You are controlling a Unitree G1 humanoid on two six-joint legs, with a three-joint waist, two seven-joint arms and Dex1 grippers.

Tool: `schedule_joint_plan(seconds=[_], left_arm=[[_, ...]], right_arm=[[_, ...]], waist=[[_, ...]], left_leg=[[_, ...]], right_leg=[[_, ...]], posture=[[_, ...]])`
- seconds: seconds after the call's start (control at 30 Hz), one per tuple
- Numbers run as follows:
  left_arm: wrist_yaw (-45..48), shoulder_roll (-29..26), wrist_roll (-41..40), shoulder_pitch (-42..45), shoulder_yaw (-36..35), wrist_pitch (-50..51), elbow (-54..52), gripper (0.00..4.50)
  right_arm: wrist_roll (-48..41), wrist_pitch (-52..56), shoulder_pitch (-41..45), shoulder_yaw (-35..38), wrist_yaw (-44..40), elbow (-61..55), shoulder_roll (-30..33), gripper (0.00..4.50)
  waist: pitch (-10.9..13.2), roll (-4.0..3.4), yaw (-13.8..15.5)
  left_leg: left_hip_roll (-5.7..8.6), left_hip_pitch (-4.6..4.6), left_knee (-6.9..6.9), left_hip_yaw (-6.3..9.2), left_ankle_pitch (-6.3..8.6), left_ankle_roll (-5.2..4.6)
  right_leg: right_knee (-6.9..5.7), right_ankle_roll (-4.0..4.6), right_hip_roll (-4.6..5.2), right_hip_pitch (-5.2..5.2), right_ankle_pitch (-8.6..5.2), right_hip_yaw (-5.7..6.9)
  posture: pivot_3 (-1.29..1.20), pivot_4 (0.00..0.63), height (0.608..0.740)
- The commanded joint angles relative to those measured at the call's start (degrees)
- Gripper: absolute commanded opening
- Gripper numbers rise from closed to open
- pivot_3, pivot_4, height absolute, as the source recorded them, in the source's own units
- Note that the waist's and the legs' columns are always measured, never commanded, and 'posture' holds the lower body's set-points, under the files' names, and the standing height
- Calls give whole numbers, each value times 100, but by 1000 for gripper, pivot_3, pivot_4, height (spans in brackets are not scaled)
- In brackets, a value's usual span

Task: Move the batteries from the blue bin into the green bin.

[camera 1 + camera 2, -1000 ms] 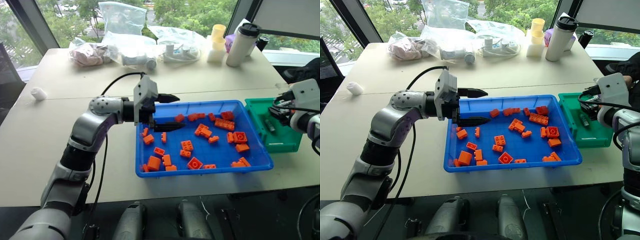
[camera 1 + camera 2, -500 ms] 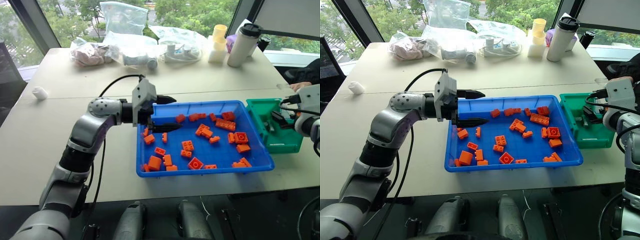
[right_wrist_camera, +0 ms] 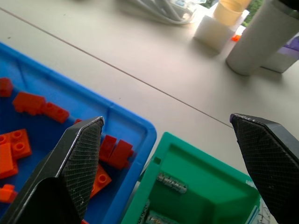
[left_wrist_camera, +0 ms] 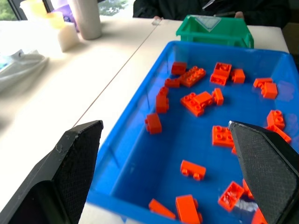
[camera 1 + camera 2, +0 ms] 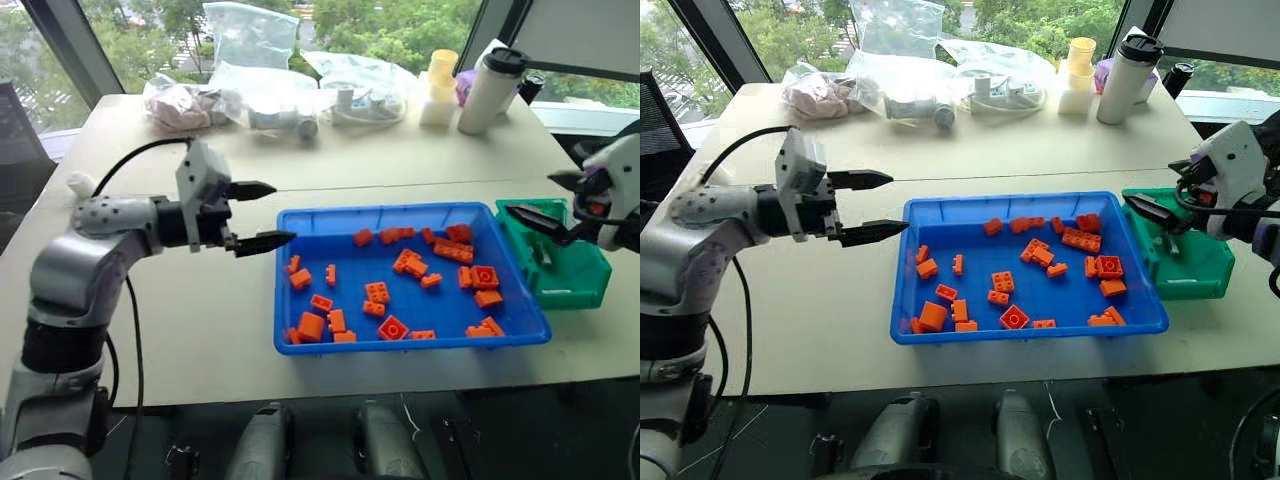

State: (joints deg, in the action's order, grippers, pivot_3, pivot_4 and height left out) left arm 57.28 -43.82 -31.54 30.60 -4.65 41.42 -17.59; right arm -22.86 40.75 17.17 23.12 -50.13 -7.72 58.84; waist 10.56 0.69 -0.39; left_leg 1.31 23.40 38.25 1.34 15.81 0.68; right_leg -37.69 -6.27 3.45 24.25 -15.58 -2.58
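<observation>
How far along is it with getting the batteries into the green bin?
Looks essentially done: at least three batteries lie in the green bin, and the blue bin holds just orange bricks. Nothing is in hand: the right gripper is open above the green bin, and the left gripper is open beside the blue bin. Apparently nothing left.

bright daylight from the windows (image 5: 330, 25) behind, soft shadows, sharp pictures.

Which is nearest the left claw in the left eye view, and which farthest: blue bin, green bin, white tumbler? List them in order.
From the left claw:
1. Blue bin, just to its right.
2. White tumbler, far back on the right.
3. Green bin, at the table's right edge.
</observation>
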Motion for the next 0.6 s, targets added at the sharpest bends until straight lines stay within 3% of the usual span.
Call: schedule_joint_plan(seconds=[0.03, 0.13, 0.3, 0.6], left_arm=[[-100, -426, -247, -525, -572, 370, -518, 4500], [-229, -670, -405, -1069, -890, 641, -831, 4500], [-606, -704, -657, -1765, -1174, 1094, -1130, 4500], [-881, -632, -879, -2089, -1356, 1020, -1164, 4500]], right_arm=[[-428, 190, -705, 721, -917, -345, 449, 4460], [-482, 312, -1483, 1166, -1428, -458, 695, 4460], [-387, 219, -2211, 1555, -1571, -487, 621, 4460], [-355, -152, -2086, 1100, -1308, -270, 430, 4460]], waist=[[0, 0, 19], [0, 0, 16], [-1, -1, -26], [-1, -1, -32]], left_leg=[[2, 1, 0, 0, 0, -1], [2, -3, 3, 0, 1, -2], [-2, -23, -2, 1, 2, -3], [-5, -56, -6, 1, 3, -2]], right_leg=[[4, 0, 3, -1, 0, 0], [9, -1, 7, -12, 0, 3], [10, 0, 10, -31, 0, 3], [19, 1, 3, -65, -1, 5]], posture=[[0, 150, 740], [0, 150, 740], [0, 150, 740], [0, 150, 740]])
